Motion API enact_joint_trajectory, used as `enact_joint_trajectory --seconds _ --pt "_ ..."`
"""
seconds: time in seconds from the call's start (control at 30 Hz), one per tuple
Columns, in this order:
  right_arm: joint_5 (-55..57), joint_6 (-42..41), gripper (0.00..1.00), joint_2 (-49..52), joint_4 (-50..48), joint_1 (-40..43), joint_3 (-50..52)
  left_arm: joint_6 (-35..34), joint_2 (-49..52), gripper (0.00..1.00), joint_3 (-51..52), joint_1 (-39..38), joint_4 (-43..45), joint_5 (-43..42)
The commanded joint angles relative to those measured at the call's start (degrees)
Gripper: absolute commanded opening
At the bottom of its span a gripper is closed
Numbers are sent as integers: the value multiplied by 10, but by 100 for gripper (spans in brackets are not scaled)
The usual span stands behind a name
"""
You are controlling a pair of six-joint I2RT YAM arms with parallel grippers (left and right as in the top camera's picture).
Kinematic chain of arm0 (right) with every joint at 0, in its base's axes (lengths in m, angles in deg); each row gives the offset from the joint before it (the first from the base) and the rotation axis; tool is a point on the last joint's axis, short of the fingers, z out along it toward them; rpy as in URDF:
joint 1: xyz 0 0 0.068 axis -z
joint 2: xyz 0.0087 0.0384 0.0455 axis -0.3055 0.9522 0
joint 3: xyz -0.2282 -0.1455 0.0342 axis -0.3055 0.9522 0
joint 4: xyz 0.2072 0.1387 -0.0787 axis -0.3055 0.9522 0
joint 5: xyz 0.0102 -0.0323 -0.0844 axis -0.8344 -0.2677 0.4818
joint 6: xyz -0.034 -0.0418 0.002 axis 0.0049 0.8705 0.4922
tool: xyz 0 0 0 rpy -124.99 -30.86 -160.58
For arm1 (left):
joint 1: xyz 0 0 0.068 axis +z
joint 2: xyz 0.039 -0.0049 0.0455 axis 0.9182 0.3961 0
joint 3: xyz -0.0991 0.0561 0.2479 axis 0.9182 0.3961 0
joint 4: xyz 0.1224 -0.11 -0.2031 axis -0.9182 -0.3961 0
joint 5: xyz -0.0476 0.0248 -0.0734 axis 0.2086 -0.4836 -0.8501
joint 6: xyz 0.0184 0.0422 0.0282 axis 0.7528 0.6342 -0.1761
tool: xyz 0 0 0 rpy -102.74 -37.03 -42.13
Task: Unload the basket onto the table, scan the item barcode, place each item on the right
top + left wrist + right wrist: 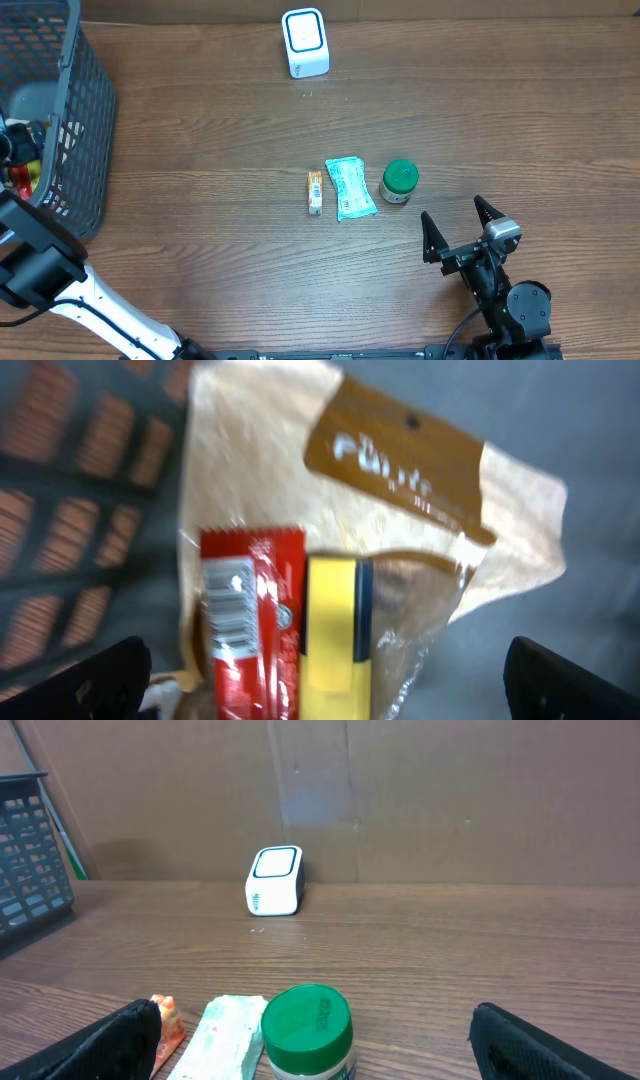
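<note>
- Overhead first – the scanner (pixel 305 42) stands top centre of the frame, a white block with a blue-edged window, upright on the table (pixel 200 250).
- Mid-frame, three items lie in a short row: an orange bar (pixel 315 192) on the left, a teal sachet (pixel 350 188) just beside it, and a green-lidded jar (pixel 400 181) on the right, close to the sachet.
- The right gripper (pixel 452 212) sits in the lower right of the frame, below and right of the jar. Its jaws are spread wide and hold nothing.
- The right wrist view agrees: dark fingertips in both bottom corners, the jar low in the centre between them but untouched, the scanner far back against the wall.
- The basket (pixel 85 120), dark mesh, fills the upper left corner, and the left arm reaches up into it from the bottom left.
- Left wrist view, a bit blurred – the left gripper (pixel 325 660) hangs over the basket's contents. Its fingertips show in the two bottom corners, far apart, gripping nothing.
- Under it lies a tan bag (pixel 260 480) with a brown label running to the upper right.
- On the bag lie a red wrapper (pixel 245 620), its barcode (pixel 228 600) facing the camera, and a yellow box (pixel 335 630) touching the wrapper's right edge.
</note>
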Motion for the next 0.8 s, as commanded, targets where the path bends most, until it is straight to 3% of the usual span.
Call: enact_joint_trajectory --seconds 0.0,0.27,0.6,0.63,0.77 --pt "1 -2 100 -5 -3 1 6 5 6 100 -16 -7 -9 22" --pt "0 -2 100 -5 -3 1 6 37 12 100 27 -7 30 30" --pt "0 -2 100 -5 -3 1 6 40 12 100 173 -8 143 30" --pt "1 -2 100 -5 -3 1 6 40 12 95 186 -8 149 30" --pt "1 -2 100 -5 -3 1 6 39 12 49 185 -8 144 30"
